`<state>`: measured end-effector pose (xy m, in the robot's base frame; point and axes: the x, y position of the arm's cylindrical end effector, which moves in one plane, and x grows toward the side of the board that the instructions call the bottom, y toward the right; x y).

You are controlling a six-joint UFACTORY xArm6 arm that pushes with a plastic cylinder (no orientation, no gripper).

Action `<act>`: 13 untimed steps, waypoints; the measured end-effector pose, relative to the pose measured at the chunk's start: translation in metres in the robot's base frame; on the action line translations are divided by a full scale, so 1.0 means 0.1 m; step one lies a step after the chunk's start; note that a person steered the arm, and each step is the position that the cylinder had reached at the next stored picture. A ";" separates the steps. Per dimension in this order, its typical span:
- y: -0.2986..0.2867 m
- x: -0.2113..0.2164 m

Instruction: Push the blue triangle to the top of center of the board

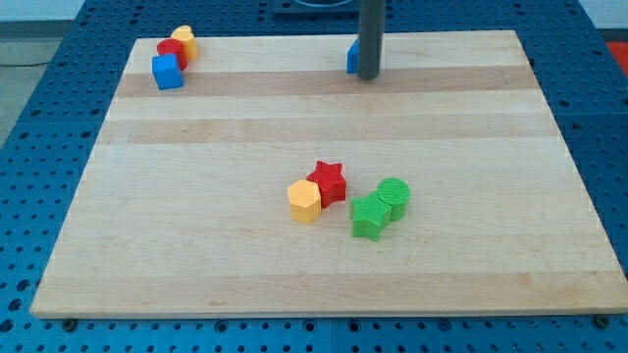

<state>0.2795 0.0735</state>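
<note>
Camera view: wooden board (196,245) on blue perforated table (39,176). Blocks counted: 8 total, in 3 groups.

Grp 1, view's top-left corner, 3 blocks: blue cube (168,72) nearest the view's bottom; red block (172,51) touching it from behind, shape looks cylindrical; yellow block (184,39) behind that, mostly hidden, shape can't tell.

Grp 2, near top edge, approx centre: 1 block, the blue triangle (350,57). Only a thin sliver shows at the rod's left side; rest hidden behind the rod. Shape not really readable from here, prob. the triangle since it's the only other blue piece.

Grp 3, below centre, 4 blocks: red star (328,181); yellow block (305,201), faceted, touching star on its lower left; green star-like block (369,217) just right of those; green cylinder (393,196) touching it at upper right. Red star & green pair sit just beside each other, small gap.

Colour tally: 2 blue, 2 red, 2 yellow, 2 green.

Rod: 1 dark, upright, comes in from view's top. My tip (367,75) is down at the board, right up against blue triangle's right side, appears touching. No jaws on it, holds nothing; just a plain rod end. Well apart from grps 1 & 3.
</note>
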 end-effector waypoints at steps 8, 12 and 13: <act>-0.32 -0.24; -0.79 0.04; -0.80 0.06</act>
<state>0.2851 -0.0061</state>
